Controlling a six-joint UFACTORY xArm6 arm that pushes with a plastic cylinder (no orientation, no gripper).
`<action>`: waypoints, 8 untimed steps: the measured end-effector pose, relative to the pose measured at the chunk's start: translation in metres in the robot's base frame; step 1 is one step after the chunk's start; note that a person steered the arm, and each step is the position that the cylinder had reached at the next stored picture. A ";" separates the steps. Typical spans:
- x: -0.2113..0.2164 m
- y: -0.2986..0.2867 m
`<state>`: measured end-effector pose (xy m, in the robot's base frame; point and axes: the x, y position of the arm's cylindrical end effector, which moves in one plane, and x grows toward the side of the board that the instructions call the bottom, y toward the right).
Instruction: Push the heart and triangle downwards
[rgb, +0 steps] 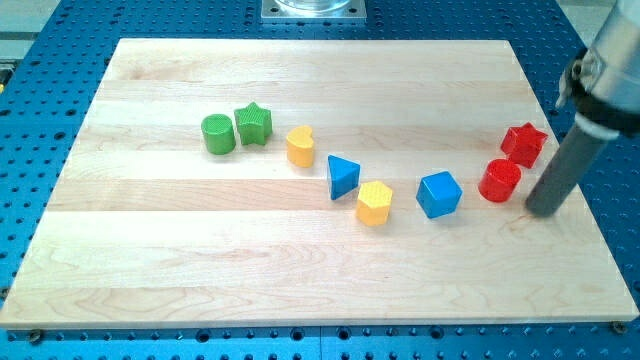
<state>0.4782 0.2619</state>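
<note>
The yellow heart (300, 146) lies left of the board's middle. The blue triangle (343, 176) lies just to its lower right, close beside it. My tip (543, 209) is at the board's right edge, just right of the red cylinder (499, 181) and below the red star (524, 144). The tip is far to the right of the heart and the triangle and touches no block.
A green cylinder (218, 134) and a green star (254, 124) stand left of the heart. A yellow hexagon (375, 203) lies just lower right of the triangle, and a blue cube (439, 194) lies right of that. The wooden board (300, 280) rests on a blue perforated table (40, 120).
</note>
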 end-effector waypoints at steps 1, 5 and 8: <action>-0.043 0.033; -0.139 -0.009; -0.215 -0.362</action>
<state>0.2636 -0.1006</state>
